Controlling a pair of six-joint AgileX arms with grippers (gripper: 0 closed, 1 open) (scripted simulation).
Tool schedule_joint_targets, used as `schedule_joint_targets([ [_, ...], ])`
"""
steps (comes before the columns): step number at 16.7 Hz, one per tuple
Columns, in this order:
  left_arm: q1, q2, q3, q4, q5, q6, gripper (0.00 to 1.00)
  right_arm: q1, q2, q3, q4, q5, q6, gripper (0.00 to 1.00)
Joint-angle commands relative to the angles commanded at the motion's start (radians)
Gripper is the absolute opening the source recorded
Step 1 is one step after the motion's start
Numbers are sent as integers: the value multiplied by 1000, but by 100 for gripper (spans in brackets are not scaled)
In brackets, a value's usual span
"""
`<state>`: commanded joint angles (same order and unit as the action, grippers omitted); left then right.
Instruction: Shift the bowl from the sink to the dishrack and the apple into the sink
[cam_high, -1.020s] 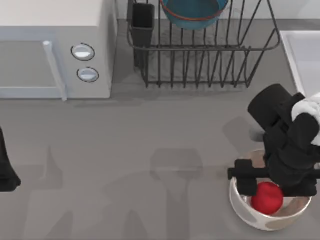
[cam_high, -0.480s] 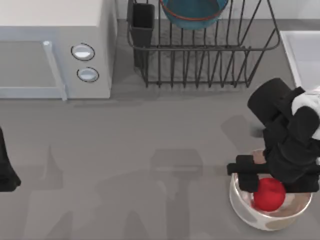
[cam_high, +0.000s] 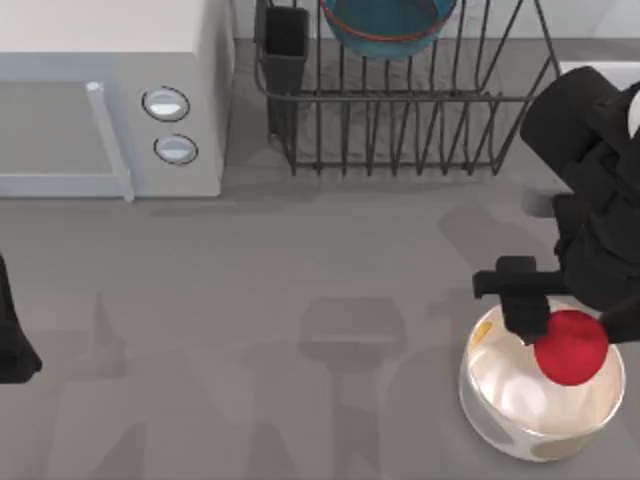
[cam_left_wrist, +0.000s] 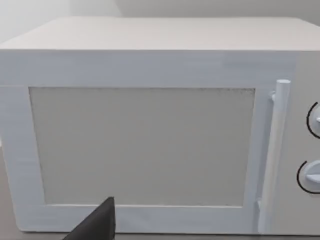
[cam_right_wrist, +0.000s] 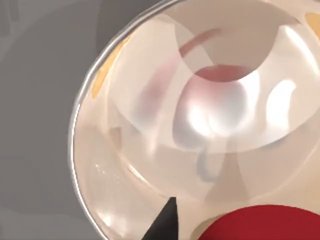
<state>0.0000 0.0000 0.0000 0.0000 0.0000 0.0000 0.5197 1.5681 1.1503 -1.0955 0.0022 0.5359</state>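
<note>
Fingers of the right gripper clamped the apple.
It hung over the white bowl; round, no long axis.

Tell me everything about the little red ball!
The apple is a small, plain, bright red ball, smooth with no stem showing. It sits between the right gripper's dark fingers, lifted above the shiny white bowl at the table's right front. The right wrist view shows its red curve over the bowl's glossy inside.
</note>
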Motion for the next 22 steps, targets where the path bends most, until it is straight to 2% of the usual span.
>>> schedule_joint_targets([
  [7, 0, 0, 0, 0, 0, 0, 100, -6, -9, 14, -9, -3, -2, 0],
  [11, 0, 0, 0, 0, 0, 0, 100, -93, 4, -10, 135, -44, -40, 0],
  [16, 0, 0, 0, 0, 0, 0, 100, -301, 42, -100, 543, -155, -135, 0],
  [22, 0, 0, 0, 0, 0, 0, 100, -631, 57, -301, 1267, -322, -287, 0],
])
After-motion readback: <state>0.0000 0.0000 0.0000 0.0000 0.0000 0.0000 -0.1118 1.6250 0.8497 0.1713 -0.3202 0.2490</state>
